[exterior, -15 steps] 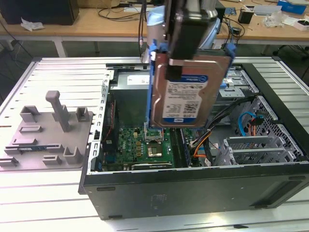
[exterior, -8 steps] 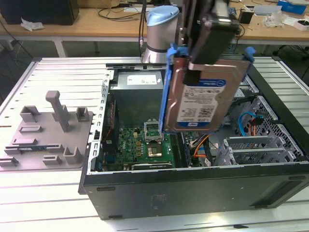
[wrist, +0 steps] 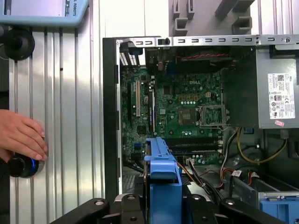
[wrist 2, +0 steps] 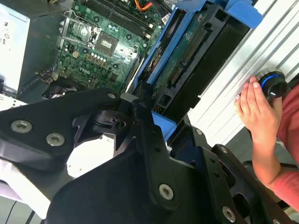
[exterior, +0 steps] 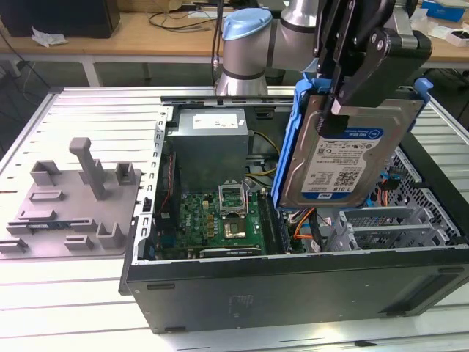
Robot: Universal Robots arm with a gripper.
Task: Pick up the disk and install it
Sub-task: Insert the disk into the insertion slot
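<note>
The disk [exterior: 344, 158], a silver hard drive with a white-and-blue label in a bright blue carrier rail, hangs tilted on edge over the open computer case [exterior: 293, 286], above its right side in the exterior view. My gripper [exterior: 338, 110] is shut on the disk's upper edge, black fingers clamped on both faces. The disk [wrist 2: 189, 60] appears edge-on in the second wrist view, green circuit board side showing, with the gripper [wrist 2: 140, 116] closed on it. The first wrist view looks down the blue rail [wrist: 163, 175] onto the motherboard [wrist: 187, 107].
Inside the case lie a grey power supply [exterior: 212, 139], the motherboard [exterior: 220, 213] and a metal drive cage [exterior: 396, 220]. A grey fixture with upright posts [exterior: 73, 205] stands at the exterior view's left. A person's hand [wrist: 21, 135] rests on a blue-lit knob [wrist: 21, 167] beside the case.
</note>
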